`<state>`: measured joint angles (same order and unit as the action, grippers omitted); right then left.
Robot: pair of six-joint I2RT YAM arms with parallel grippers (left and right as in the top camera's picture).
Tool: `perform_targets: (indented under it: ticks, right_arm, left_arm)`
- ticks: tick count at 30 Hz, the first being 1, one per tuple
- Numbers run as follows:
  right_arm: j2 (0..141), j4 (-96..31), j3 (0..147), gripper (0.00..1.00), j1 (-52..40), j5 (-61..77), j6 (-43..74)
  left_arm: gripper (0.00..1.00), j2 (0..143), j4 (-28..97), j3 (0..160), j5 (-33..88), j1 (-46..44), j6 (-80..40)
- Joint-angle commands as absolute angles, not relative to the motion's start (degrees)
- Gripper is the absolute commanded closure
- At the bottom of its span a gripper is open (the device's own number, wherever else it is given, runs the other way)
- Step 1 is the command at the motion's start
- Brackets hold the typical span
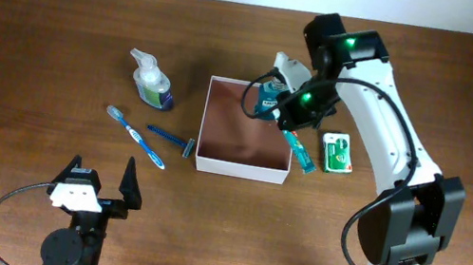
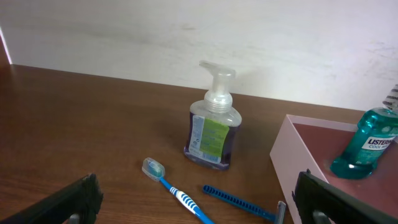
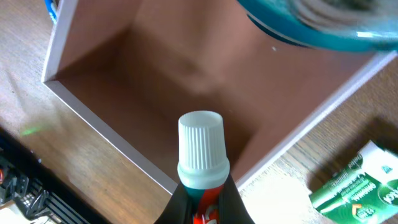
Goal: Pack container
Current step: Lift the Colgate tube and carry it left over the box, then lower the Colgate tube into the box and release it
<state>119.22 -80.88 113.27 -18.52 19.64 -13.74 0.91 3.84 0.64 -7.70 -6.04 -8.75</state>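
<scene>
The container (image 1: 240,166) is a square shallow white box with a reddish-brown inside, at the table's middle. It also shows in the right wrist view (image 3: 112,118) and the left wrist view (image 2: 292,162). A teal mouthwash bottle (image 1: 269,95) stands in its back right corner. My right gripper (image 1: 289,120) is shut on a toothpaste tube (image 1: 299,151) with a white cap (image 3: 201,149), held above the container's right wall. My left gripper (image 1: 100,182) is open and empty near the front left edge.
A green packet (image 1: 337,153) lies right of the container. A soap pump bottle (image 1: 152,82), a blue toothbrush (image 1: 135,135) and a blue razor (image 1: 171,138) lie left of the container, with the razor head close to its left wall.
</scene>
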Motion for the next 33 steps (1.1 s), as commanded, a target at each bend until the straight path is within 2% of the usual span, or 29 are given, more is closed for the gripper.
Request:
perform_targets:
  ticks: [1,13,18,22,33]
  right_arm:
    - [118.7,-80.3,113.1,0.96,-19.2,20.4,-14.1]
    - [118.7,-70.7,113.1,0.96,-20.3,20.4,-14.3]
    - [118.7,-70.4,113.1,0.96,-22.7,19.7,-14.7]
    - [118.7,-69.6,113.0,0.96,-24.8,14.1,-14.7]
    - [119.8,-66.5,113.0,0.96,-25.1,13.6,-14.7]
  left_arm:
    - [0.01,0.7,4.0,0.5,-7.3,-6.2,-7.8]
    - [0.01,0.7,4.0,0.5,-7.3,-6.2,-7.8]
    - [0.01,0.7,4.0,0.5,-7.3,-6.2,-7.8]
    - [0.01,0.7,4.0,0.5,-7.3,-6.2,-7.8]
    - [0.01,0.7,4.0,0.5,-7.3,-6.2,-7.8]
